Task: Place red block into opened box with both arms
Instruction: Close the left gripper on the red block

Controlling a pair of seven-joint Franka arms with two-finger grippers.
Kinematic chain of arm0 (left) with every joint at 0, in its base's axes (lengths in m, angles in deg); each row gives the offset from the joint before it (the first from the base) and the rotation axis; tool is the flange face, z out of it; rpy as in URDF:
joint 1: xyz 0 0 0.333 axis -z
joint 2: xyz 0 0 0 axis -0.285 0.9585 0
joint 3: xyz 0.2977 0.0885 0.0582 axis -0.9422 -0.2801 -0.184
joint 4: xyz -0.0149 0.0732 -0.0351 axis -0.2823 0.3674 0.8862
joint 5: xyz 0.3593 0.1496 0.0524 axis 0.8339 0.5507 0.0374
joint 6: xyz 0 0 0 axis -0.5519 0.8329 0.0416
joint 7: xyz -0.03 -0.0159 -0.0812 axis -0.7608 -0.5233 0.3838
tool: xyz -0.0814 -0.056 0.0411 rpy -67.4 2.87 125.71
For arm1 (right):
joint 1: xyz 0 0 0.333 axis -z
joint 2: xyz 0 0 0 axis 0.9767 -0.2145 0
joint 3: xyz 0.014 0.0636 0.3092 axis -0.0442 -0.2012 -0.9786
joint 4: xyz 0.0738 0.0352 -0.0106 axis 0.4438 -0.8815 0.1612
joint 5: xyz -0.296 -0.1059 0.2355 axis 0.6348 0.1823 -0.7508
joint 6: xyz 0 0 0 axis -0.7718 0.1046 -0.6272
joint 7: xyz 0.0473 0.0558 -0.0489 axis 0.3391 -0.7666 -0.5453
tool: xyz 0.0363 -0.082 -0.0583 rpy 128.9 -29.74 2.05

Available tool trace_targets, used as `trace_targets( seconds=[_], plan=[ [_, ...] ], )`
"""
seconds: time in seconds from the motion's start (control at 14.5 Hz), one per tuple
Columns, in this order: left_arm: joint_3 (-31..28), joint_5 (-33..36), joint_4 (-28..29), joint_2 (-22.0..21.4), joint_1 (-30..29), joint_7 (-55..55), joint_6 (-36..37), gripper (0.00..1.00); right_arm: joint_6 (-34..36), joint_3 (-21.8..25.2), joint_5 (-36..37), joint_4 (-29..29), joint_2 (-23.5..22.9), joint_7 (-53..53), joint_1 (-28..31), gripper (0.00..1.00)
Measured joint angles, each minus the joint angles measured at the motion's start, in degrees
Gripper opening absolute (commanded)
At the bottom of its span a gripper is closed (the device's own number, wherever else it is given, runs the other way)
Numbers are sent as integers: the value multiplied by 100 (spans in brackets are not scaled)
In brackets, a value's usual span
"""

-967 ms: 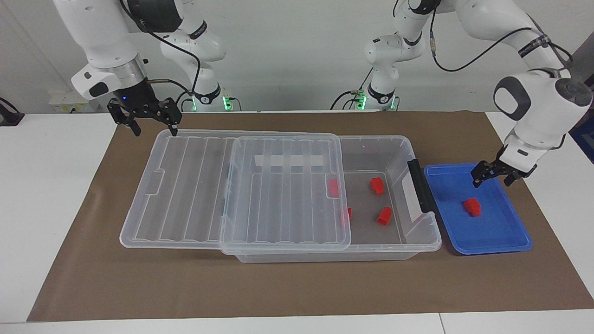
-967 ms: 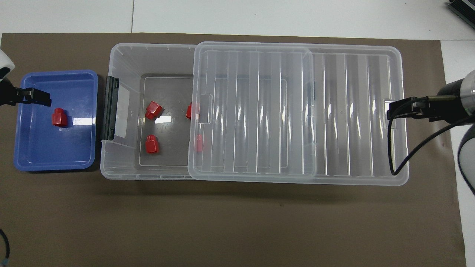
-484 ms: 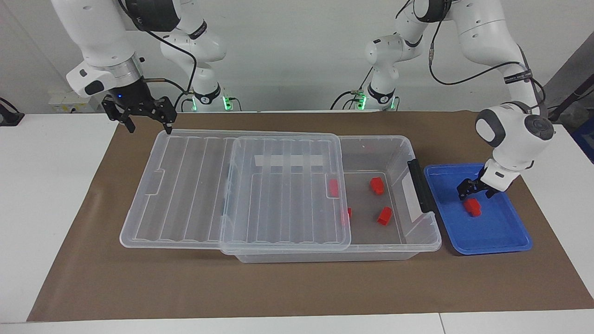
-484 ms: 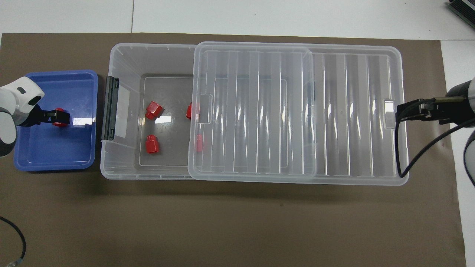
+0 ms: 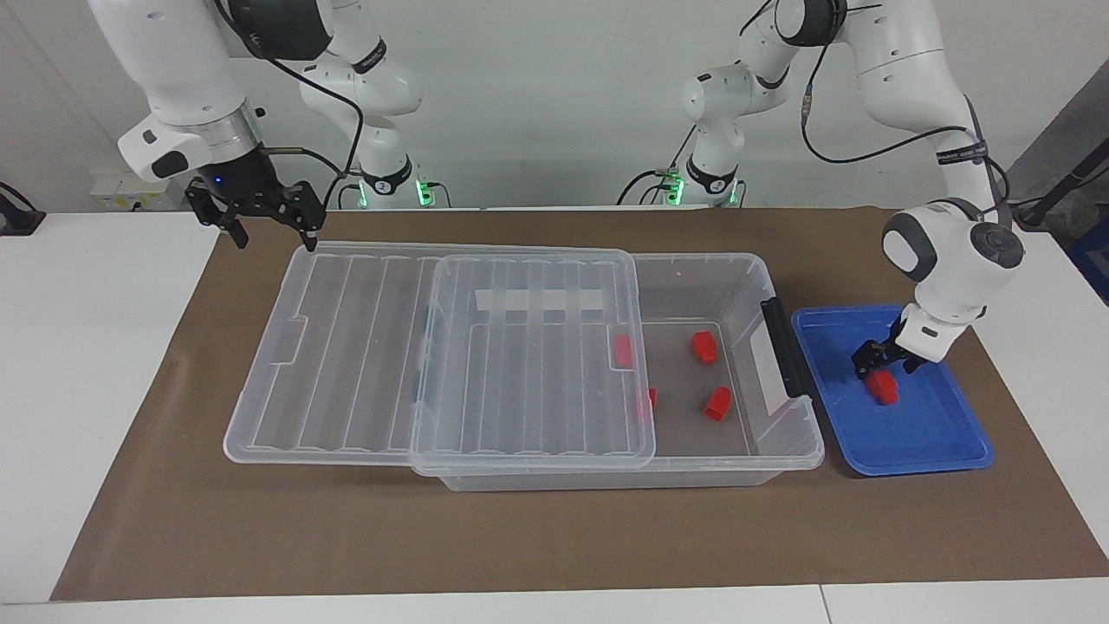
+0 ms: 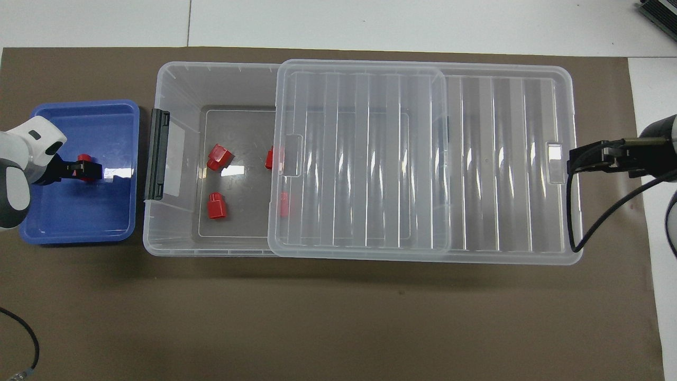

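I have the left gripper [image 5: 884, 365] down in the blue tray [image 5: 927, 433], which sits at the left arm's end of the worktop [image 5: 104, 347], just beside the box's black clip handle [image 5: 784, 345]. Its fingers stand spread to either side of the red block [image 5: 884, 386], which rests on the tray floor; I see them straddling it, not yet clamped on it. From overhead the same gripper [image 6: 84, 170] covers most of the block [image 6: 83, 159], so only a sliver of red shows past the fingers.

The box [image 5: 780, 451] lies lengthwise on the brown mat [image 5: 554, 537], and its ribbed clear lid [image 5: 364, 347] is slid toward the right arm's end, leaving the handle end uncovered. In that open part I count two red blocks in plain sight, one [image 5: 703, 346] nearer the robots and one [image 5: 717, 403] farther from them, plus two more [image 5: 622, 348] partly under the lid's edge.

My right gripper [image 5: 270, 227] hangs in the air over the mat near the lid's corner at the right arm's end, nothing between its fingers, which are spread wide. That arm waits.
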Motion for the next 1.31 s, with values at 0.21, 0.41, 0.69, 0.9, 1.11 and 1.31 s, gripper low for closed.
trace_targets(
  seconds=[0.21, 0.41, 0.69, 0.9, 1.11, 1.31],
  plan=[
    [25, 0, 0, 0, 1, -1, -39, 95, 0, 0, 0, 0, 0, 0, 0, 100],
    [62, 0, 7, 6, 6, -83, -77, 91, 0, 0, 0, -1, 0, 0, 0, 100],
    [64, 0, 125, 30, 7, -124, -354, 91, 0, 0, 0, -1, 0, 0, 0, 100],
    [63, 0, 162, 37, 7, -128, -406, 91, 0, 0, 0, -1, 0, 0, 0, 100],
    [63, 0, 164, 37, 7, -132, -431, 73, 0, 0, 0, -3, 0, 0, 0, 100],
    [64, 0, 165, 37, 7, -133, -438, 65, 0, 0, 0, -3, 0, 0, 0, 100]
  ],
)
